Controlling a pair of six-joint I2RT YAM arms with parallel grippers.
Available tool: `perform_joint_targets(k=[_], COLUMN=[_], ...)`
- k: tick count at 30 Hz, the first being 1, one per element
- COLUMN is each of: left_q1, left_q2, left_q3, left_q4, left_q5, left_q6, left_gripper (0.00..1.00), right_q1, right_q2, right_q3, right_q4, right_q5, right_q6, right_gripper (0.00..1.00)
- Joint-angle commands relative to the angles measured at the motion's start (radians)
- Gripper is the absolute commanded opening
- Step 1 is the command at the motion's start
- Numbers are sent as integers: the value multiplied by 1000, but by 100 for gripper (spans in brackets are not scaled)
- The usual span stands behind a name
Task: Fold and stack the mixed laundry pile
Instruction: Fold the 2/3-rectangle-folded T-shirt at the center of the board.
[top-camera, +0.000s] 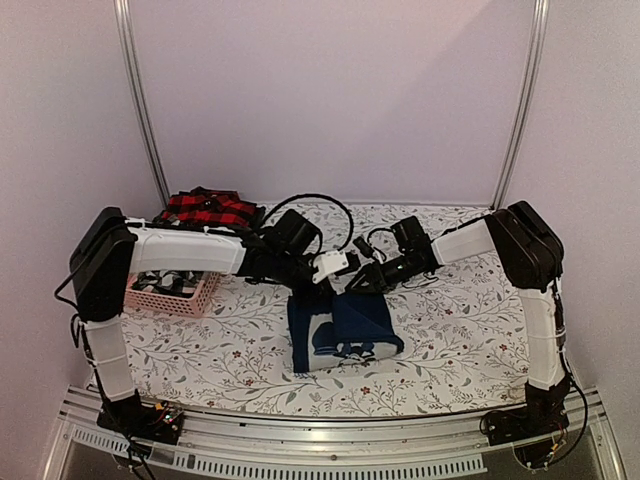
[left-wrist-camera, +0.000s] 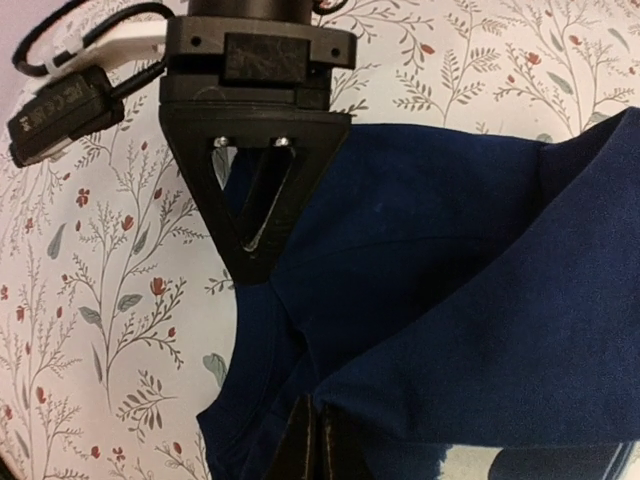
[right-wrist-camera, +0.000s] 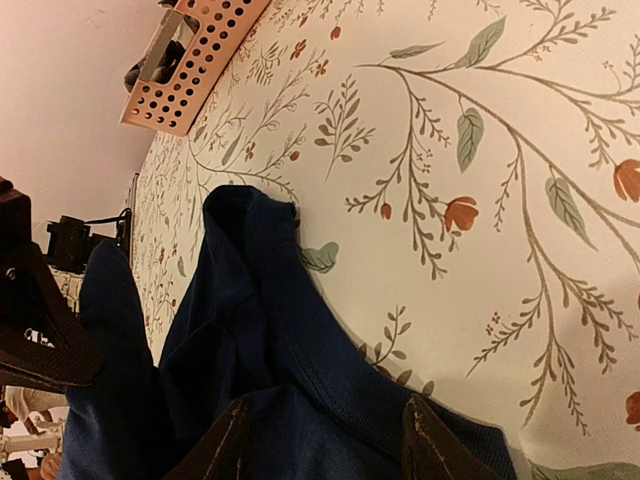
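While my left gripper (left-wrist-camera: 312, 430) pinches the navy garment (top-camera: 345, 325) shut at a fold, right gripper (right-wrist-camera: 325, 435) jaws parted, straddling its edge, flowered table (top-camera: 450, 330) beneath.

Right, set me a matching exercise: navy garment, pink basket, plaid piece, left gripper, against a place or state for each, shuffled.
1 navy garment
2 pink basket
3 plaid piece
4 left gripper

A behind the basket, at the back
B shut on the navy garment
C middle of the table
D beneath the left arm

Pairs: 1-C, 2-D, 3-A, 4-B
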Motion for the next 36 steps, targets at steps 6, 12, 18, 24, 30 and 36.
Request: perform_joint_targets(k=[6,12,18,24,30,36], left_q1=[78,111,128,146,177,192], left_q2=[148,186,189,149,241,251], left_q3=[97,104,95,65,86,84], left_q4=[50,37,48,84,61,91], left_q5=[52,53,33,60,70,69], left_q6=[36,36,32,19,16,-25], left_gripper=[0,0,0,0,0,22], right_q1=[-12,-50,-83,-98,-98,-98], right_q2=[-39,-151,-286,-382,-466,-551], right_q3=[-26,-54,-133,-218,-299,-401], right_q4=[-55,-55,-25,5,44,92], right_q5=[43,88,85,83,85,90], right_q6=[6,42,62,60,51,26], right_gripper=[51,57,62,67,74,79])
